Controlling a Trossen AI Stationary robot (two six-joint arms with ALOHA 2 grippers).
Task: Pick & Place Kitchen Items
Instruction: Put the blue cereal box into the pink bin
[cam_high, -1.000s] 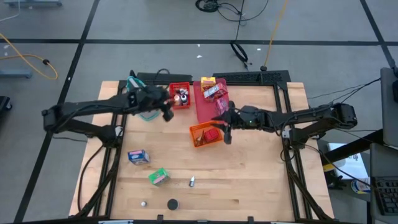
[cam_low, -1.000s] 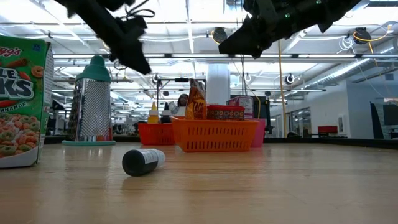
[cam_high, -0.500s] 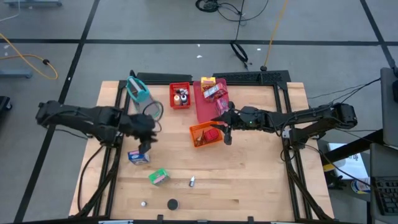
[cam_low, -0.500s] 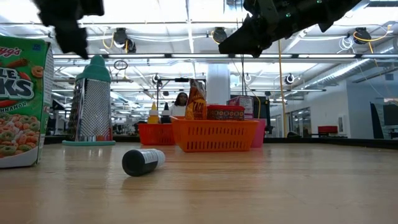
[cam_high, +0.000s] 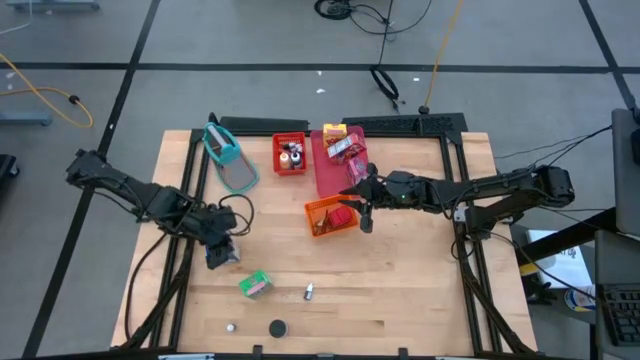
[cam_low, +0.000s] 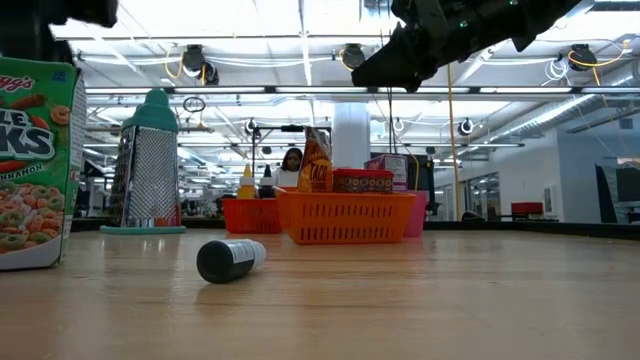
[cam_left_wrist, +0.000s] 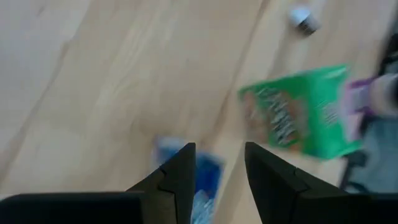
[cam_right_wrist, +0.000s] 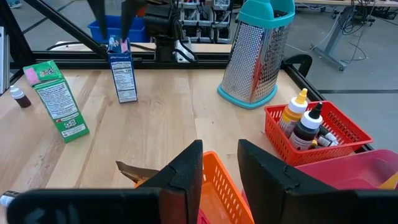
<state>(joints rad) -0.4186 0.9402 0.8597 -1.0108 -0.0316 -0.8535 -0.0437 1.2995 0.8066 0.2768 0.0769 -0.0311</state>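
Desk (cam_high: 400, 290) first: you have a wooden top with both arms reaching in from the sides.

Pink tray (cam_high: 335, 170) lies at about 12 o'clock from the desk's middle, packets in it. Orange tray (cam_high: 322, 217) sits just below it, near centre, holding a red tin and a packet; red tray (cam_high: 290, 155) at 11 o'clock holds small bottles. Grater-like teal-framed mesh basket (cam_high: 230, 160) stands at 10 o'clock, just left of the red tray.

Left end effector (cam_high: 222, 248) is at 8 o'clock, directly above the blue box (cam_high: 218, 255). Its wrist view shows the fingers (cam_left_wrist: 180, 177) spread apart with the blue box (cam_left_wrist: 202, 180) below and between them; you cannot tell if they touch it. Nothing is gripped.

Right end effector (cam_high: 365, 205) hangs over the right edge of the orange tray, at 3 o'clock from it. Fingers (cam_right_wrist: 186, 168) are parted, released, nothing between them.

Green box (cam_high: 255, 285) lies at 7 o'clock, just beside the blue box toward 5 o'clock of it. Small bottle (cam_high: 309, 292) lies at 6 o'clock, near the green box. Dark cap (cam_high: 277, 327) and a white cap (cam_high: 231, 326) rest at the near edge, apart from each other.
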